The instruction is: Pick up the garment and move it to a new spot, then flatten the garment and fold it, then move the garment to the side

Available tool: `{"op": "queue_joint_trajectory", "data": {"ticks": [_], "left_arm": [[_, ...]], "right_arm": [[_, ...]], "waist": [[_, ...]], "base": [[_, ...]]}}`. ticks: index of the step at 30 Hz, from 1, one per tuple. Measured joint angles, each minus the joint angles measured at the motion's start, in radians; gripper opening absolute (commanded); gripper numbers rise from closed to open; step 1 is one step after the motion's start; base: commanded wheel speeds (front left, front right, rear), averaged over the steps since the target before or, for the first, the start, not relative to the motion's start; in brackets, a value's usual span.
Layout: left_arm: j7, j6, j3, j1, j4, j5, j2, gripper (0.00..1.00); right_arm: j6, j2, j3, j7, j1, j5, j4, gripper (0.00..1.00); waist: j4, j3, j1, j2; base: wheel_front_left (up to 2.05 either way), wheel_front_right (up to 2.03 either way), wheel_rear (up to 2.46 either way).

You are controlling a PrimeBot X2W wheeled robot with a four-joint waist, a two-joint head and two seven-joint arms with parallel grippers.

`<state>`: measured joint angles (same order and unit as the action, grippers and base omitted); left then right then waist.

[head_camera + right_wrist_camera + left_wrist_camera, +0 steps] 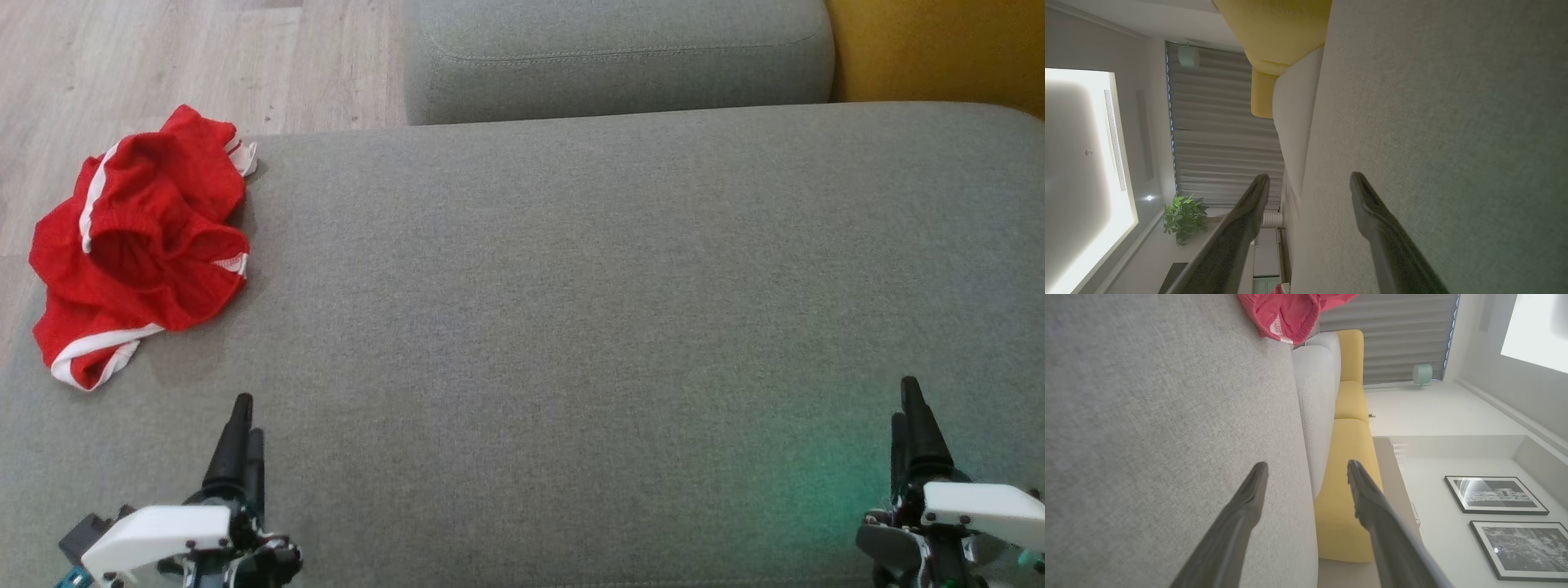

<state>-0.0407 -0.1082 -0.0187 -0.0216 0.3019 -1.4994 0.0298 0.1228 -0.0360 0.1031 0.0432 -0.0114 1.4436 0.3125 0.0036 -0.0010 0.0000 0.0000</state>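
crumpled red garment (pixel 139 245) sits at the sofa's (pixel 571 286) far left edge; both jaws hover near, apart and empty. the left pair should likely pinch a thick fold, lifting clear.

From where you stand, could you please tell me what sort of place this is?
Most likely a home living room: a grey sofa with a yellow seat beside it, framed pictures on the wall, and long curtains with a potted plant nearby.
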Motion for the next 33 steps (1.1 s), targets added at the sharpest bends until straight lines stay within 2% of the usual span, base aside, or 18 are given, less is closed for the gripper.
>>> {"op": "queue_joint_trajectory", "data": {"ticks": [13, 20, 33], "left_arm": [[0.035, 0.031, 0.042, 0.001, -0.054, 0.180, 0.000, 1.00], [0.053, 0.064, 0.069, 0.001, -0.072, 0.302, 0.001, 1.00], [0.094, 0.082, 0.114, -0.004, -0.089, 0.528, 0.002, 1.00]], "right_arm": [[0.000, 0.000, -0.026, -0.032, -0.001, -0.212, -0.056, 1.00], [0.000, 0.000, -0.039, -0.054, -0.002, -0.320, -0.066, 1.00], [0.000, 0.000, -0.073, -0.089, -0.022, -0.516, -0.069, 1.00]], "waist": [[0.004, 0.001, 0.0000, 0.0000], [0.005, -0.001, 0.0000, 0.0000], [0.009, -0.009, 0.0000, 0.0000]], "base": [[0.00, 0.00, 0.00], [0.00, 0.00, 0.00], [0.00, 0.00, 0.00]]}}
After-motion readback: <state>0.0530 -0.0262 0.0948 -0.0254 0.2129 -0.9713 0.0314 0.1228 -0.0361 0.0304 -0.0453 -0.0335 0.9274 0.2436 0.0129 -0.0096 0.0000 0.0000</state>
